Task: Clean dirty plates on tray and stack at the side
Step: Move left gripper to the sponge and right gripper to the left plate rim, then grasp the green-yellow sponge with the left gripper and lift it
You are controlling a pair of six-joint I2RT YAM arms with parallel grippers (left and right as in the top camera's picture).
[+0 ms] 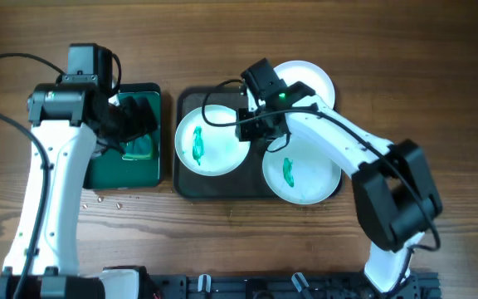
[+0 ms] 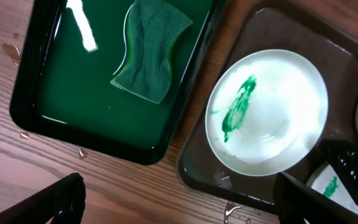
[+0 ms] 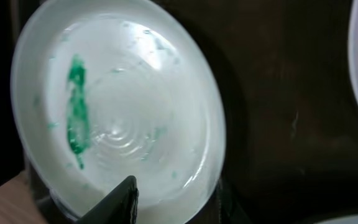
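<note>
Three white plates are recorded in the overhead view. The left plate (image 1: 210, 148) and the lower right plate (image 1: 305, 178), each marked with a green smear, lie in the dark tray (image 1: 185, 187). The upper plate (image 1: 315, 79) sits at the tray's far right corner and is partly covered by the right arm. Whether it rests on the tray or on the table (image 1: 222, 241) cannot be determined.

The right tool (image 1: 257, 129) is placed at the right rim of the left plate. Only the right wrist view shows that its fingers (image 3: 124, 194) straddle this rim, one over the inside and the other outside. Whether the rim is actually pinched cannot be told (only the fingertips show, just above the bottom edge of the picture).

In the left wrist view the left tool (image 2: 179, 190) is seen spread wide, with nothing between its fingers. Overhead it is located above the green tray (image 2: 73, 99), where its jaws are masked by the arm. A green sponge (image 2: 148, 56) lies in shallow water in that tray.

The table is of brown wood. Water droplets are noted on it beside both trays in the left wrist view. A few small specks are seen overhead near the green tray's front edge. Nothing of the room beyond the table is visible.
</note>
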